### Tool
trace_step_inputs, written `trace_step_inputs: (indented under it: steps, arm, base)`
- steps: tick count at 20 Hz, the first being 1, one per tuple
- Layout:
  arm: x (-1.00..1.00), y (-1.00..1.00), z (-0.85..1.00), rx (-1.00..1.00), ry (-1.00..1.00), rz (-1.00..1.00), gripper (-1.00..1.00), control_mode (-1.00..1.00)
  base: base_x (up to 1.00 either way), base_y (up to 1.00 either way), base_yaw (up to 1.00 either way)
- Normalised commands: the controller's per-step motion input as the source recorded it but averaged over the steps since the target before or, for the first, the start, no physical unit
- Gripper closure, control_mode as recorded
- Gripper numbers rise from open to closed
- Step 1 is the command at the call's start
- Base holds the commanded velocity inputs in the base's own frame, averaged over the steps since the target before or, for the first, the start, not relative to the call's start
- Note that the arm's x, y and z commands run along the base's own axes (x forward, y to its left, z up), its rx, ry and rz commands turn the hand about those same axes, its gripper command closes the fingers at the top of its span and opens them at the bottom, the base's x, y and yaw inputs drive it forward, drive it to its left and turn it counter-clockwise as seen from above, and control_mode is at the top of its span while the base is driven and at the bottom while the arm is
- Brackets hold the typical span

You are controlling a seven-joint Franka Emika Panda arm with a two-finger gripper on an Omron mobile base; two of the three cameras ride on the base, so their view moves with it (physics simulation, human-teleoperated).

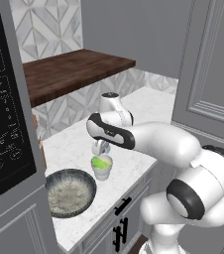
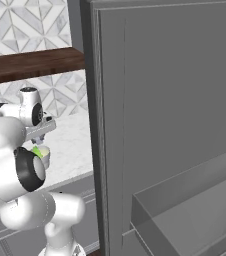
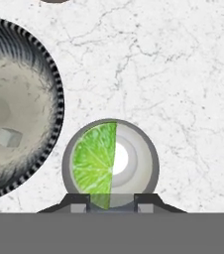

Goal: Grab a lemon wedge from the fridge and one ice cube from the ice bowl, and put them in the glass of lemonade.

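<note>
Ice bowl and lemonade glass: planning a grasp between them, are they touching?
Apart. In the hand view, white counter shows between the ice bowl rim and the glass of lemonade.

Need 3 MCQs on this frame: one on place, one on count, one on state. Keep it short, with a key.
1. Where does the lemon wedge sit?
A. in the ice bowl
B. in the glass of lemonade
C. on the bare counter

2. How many ice cubes lie in the ice bowl?
A. none
B. one
C. three

3. Where is the gripper now?
A. directly above the glass of lemonade
B. down inside the ice bowl
C. at the wooden shelf

Key: 1 B, the green wedge fills the left half of the glass of lemonade in the hand view. 2 B, a single ice cube rests on the bowl's pale inside. 3 A, the fingers stand at the cup's near rim in the hand view, and the left base view shows the hand over the cup.
</note>
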Motion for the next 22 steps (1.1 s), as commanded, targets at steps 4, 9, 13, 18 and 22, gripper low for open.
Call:
trace_step_inputs:
  steps: [4, 9, 13, 18, 22]
  arm:
    - [0.0, 0.0, -0.02, 0.0, 0.0, 0.0, 1.0, -1.0]
    - [0.0, 0.0, -0.09, 0.0, 0.0, 0.0, 1.0, -1.0]
    - [-0.04, 0.0, -0.21, 0.0, 0.0, 0.0, 1.0, -1.0]
    - [0.0, 0.0, -0.19, 0.0, 0.0, 0.0, 1.0, -1.0]
    - [0.0, 0.0, -0.07, 0.0, 0.0, 0.0, 1.0, -1.0]
  base:
    - [0.0, 0.0, 0.0]
    - [0.0, 0.0, 0.0]
    - [0.0, 0.0, 0.0]
    - [0.0, 0.0, 0.0]
    - [0.0, 0.0, 0.0]
